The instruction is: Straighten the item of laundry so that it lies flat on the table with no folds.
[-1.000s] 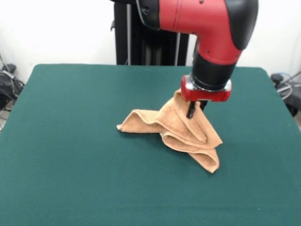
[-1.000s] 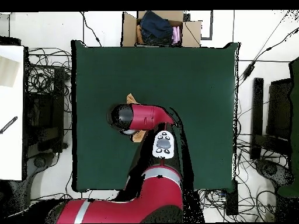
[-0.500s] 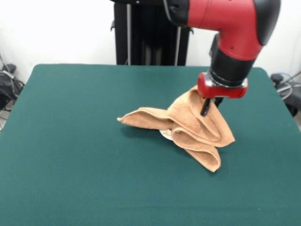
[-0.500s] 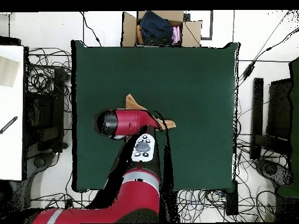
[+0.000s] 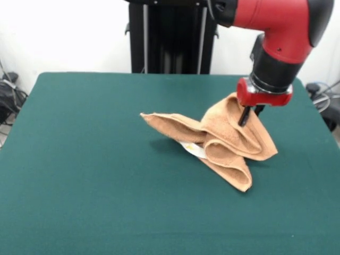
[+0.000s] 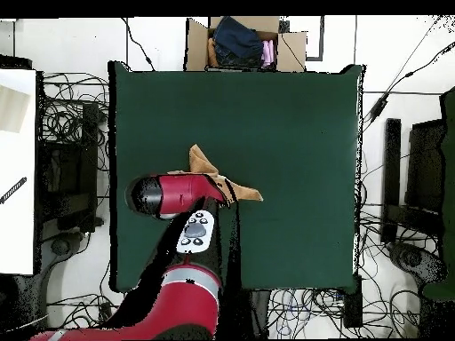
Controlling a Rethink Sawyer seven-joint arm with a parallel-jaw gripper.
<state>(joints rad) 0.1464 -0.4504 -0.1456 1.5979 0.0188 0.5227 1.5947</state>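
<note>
From the front, my gripper (image 5: 247, 115) was pinched on a raised fold of the tan hand towel (image 5: 223, 141), which drooped soft and limp onto the green desk (image 5: 79, 159); a corner seemed the better hold. Overhead, my arm hid most of it, perhaps all but two corners.

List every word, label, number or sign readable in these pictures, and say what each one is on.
No text can be read anywhere.
White label under the towel: too small to show any print.
Grey button pad on the arm: markings, if any, blurred.
Gripper, table and cardboard box: no lettering visible.
</note>
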